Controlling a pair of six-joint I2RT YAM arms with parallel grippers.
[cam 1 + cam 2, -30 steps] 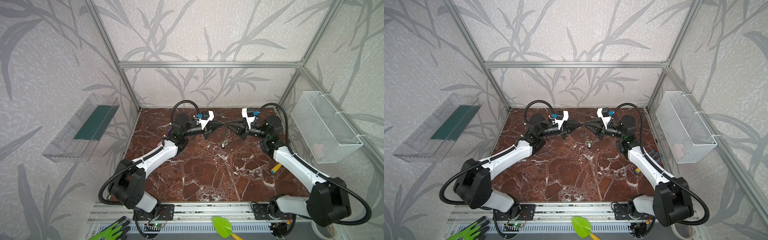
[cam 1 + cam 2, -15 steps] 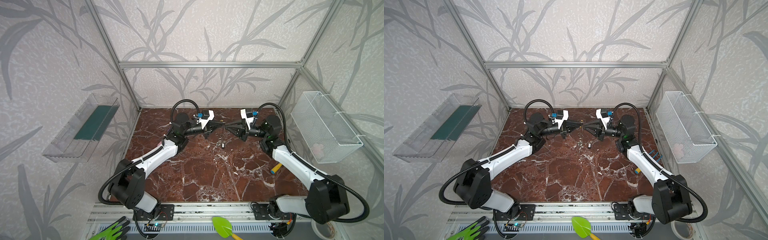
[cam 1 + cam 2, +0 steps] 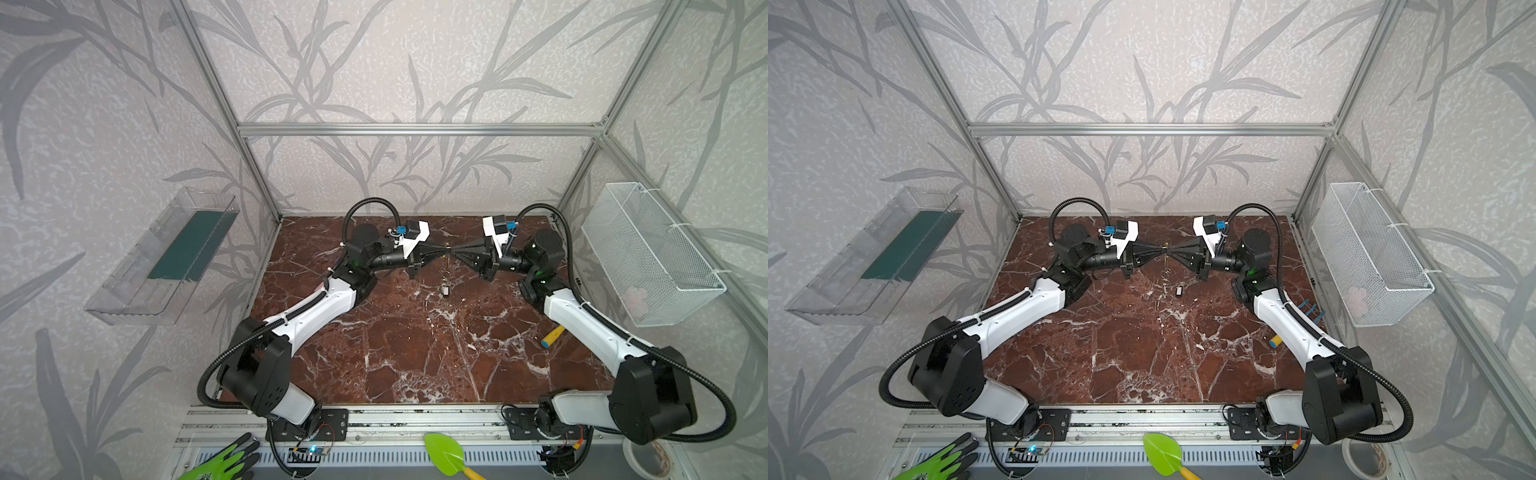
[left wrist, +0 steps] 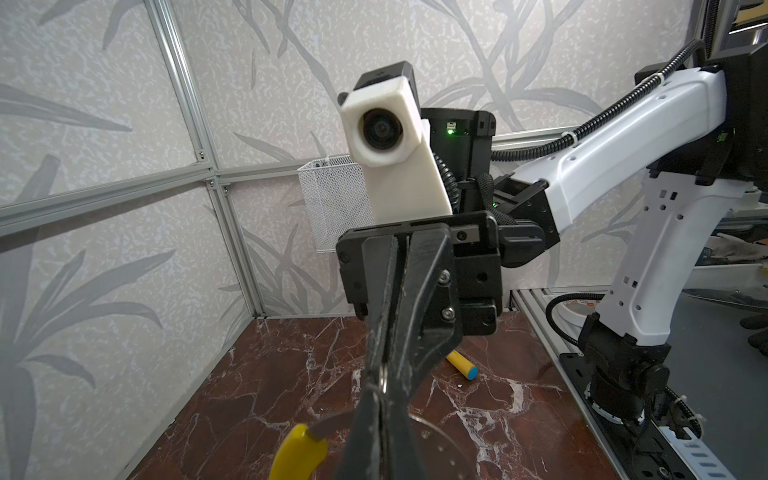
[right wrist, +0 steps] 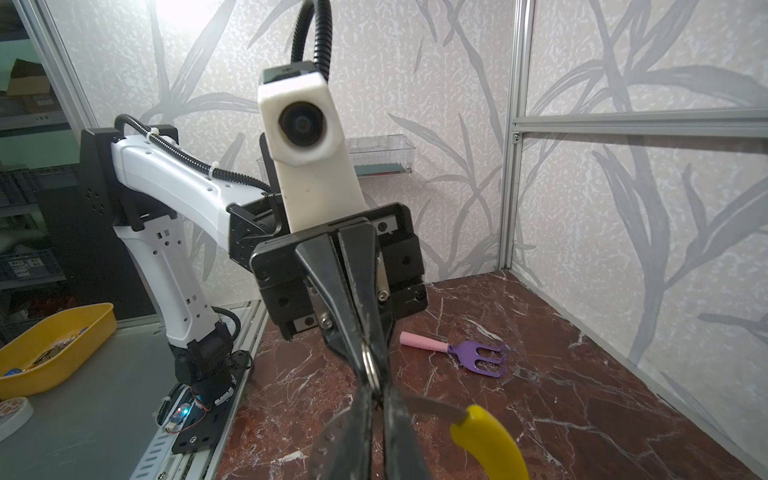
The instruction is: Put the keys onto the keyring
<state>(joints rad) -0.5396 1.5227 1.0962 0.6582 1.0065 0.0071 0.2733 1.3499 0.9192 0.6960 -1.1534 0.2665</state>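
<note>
Over marble tabletop (image 3: 415, 353), right gripper (image 3: 454, 250) just pinched shut nose-to-nose with the clamped left gripper (image 3: 443, 249), both seemingly on the keyring (image 5: 484, 436), bracing it for threading.

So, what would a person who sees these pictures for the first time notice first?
The left hand and the right hand meet tip to tip, both shut, above the back of the red marble table. A thin grey keyring with a yellow sleeve hangs where they meet. A bright green trowel lies in front, off the table.
</note>
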